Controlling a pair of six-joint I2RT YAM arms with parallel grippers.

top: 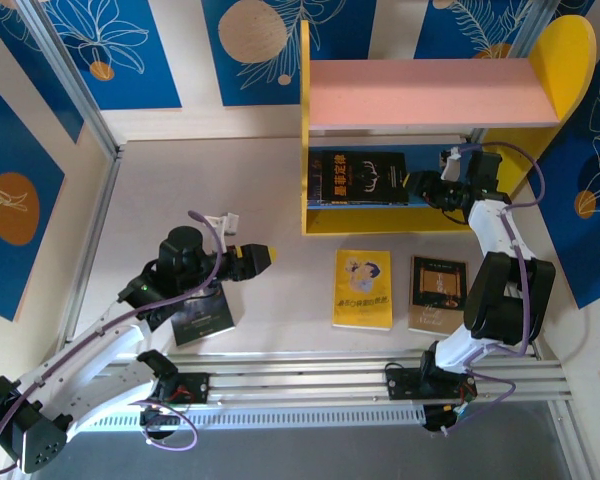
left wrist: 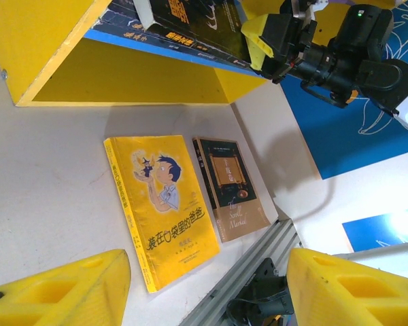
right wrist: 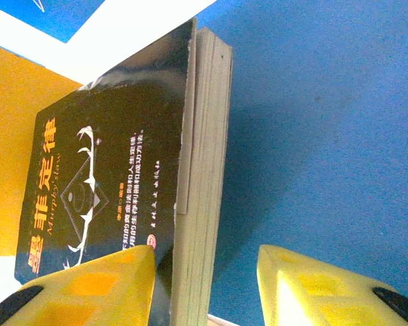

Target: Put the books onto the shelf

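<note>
Now, with the right claw (top: 418, 187) apart beside the black books (top: 355, 178) on the shelf's (top: 420, 92) blue board (right wrist: 313, 136), back it out level, dragging nothing; the left claw (top: 260, 258), apart and empty, hovers over the worktop (top: 180, 190) near the yellow book (top: 362, 289).

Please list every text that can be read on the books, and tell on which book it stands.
"墨菲定律", "Murphy's law": glossy black paperback on the shelf's blue board.
"装在口袋里的爸爸": bright yellow paperback with a cartoon boy.
"The Scroll Marked", likely: brown paperback beside it.
Smaller print, and the dark paperback by the left arm: unreadable.
</note>
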